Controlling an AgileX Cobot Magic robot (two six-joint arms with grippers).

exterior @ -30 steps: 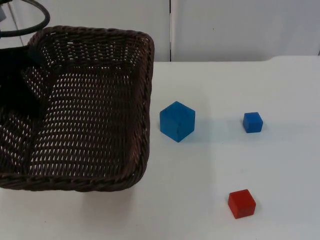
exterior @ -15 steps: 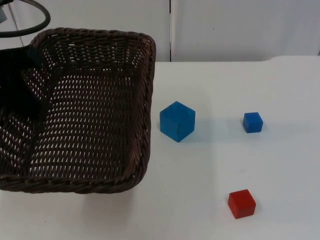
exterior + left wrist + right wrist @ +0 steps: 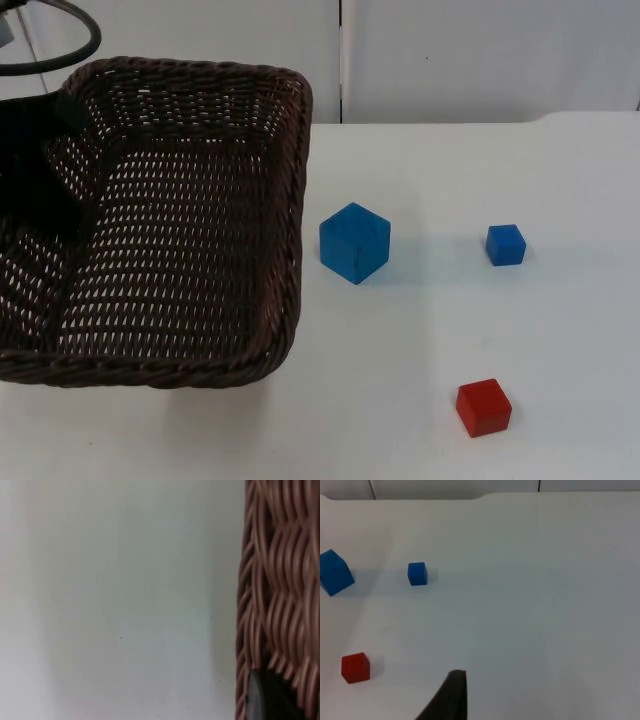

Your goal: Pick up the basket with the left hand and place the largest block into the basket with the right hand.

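In the top view the dark brown wicker basket (image 3: pixel 180 220) filled the left half of the frame, its far rim near the grey partition wall (image 3: pixel 470 60) and its near rim low in the frame. The left gripper (image 3: pixel 45 150) sat at the basket's upper left edge as a black mass over the rim. The left wrist view showed the woven wall of the basket (image 3: pixel 280 590) right against one black fingertip (image 3: pixel 267 697), with bare white bench (image 3: pixel 125 605) beside it. The fingers looked closed on the basket's rim, though the grip itself was mostly hidden.

The largest block, a big blue cube (image 3: pixel 354 243), stood on the bench (image 3: pixel 480 330) just right of the basket, near its right wall but not touching it. A small blue cube (image 3: pixel 505 244) lay further right, well apart from the big one. A red cube (image 3: pixel 483 407) lay in the lower right of the top view, nearer the camera than both blue ones.

In the right wrist view the big blue cube (image 3: pixel 334 573), the small blue cube (image 3: pixel 417 573) and the red cube (image 3: pixel 355 667) were all on the bench, and one black fingertip (image 3: pixel 451 697) of the right gripper hung above bare bench, apart from every block. How far those fingers were open could not be told.
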